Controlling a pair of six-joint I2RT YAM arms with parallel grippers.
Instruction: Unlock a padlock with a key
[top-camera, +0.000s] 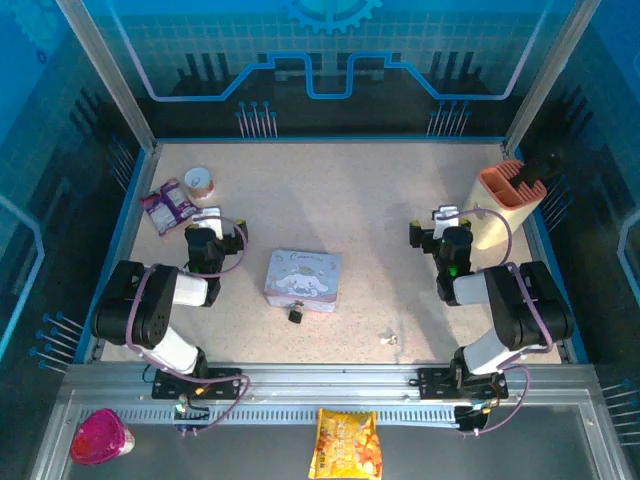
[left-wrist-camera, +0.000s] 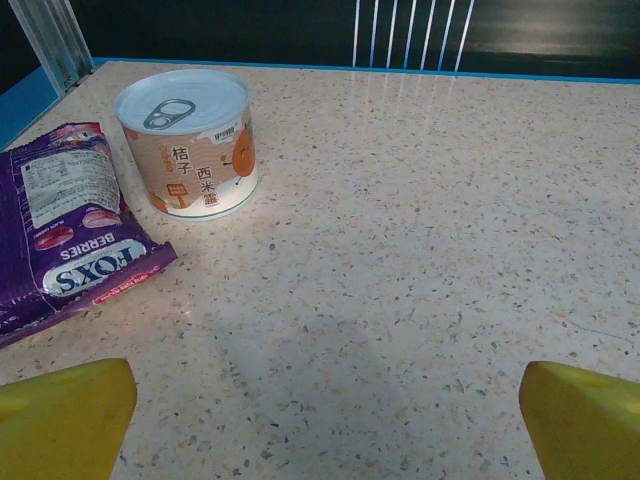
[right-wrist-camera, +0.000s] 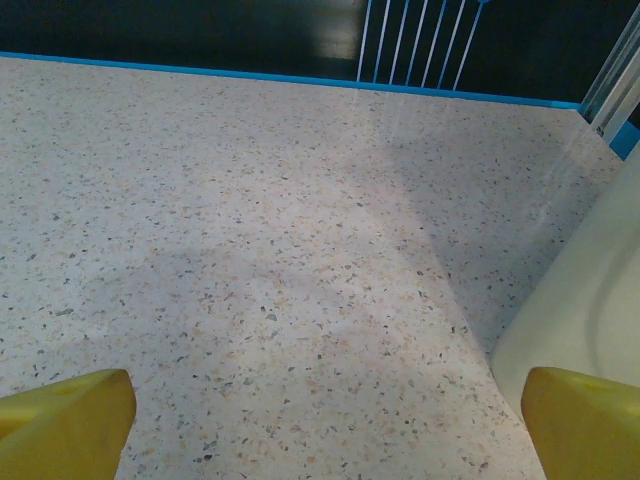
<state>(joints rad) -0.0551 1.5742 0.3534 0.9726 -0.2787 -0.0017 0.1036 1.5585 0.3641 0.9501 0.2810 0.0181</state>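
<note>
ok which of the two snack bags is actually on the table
The purple berries bag, at the far left of the table beside the can. The orange bag lies off it, on the grey shelf in front.

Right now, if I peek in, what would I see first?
Probably the pastel cartoon tin in the middle of the table, with a tiny dark padlock at its near edge. Then the left arm and right arm beside it, and the can and purple sweet bag far left.

The padlock (top-camera: 296, 315) lies just before the tin (top-camera: 303, 278) mid-bench (top-camera: 350, 200), with the key (top-camera: 389, 340) apart to its right.
</note>
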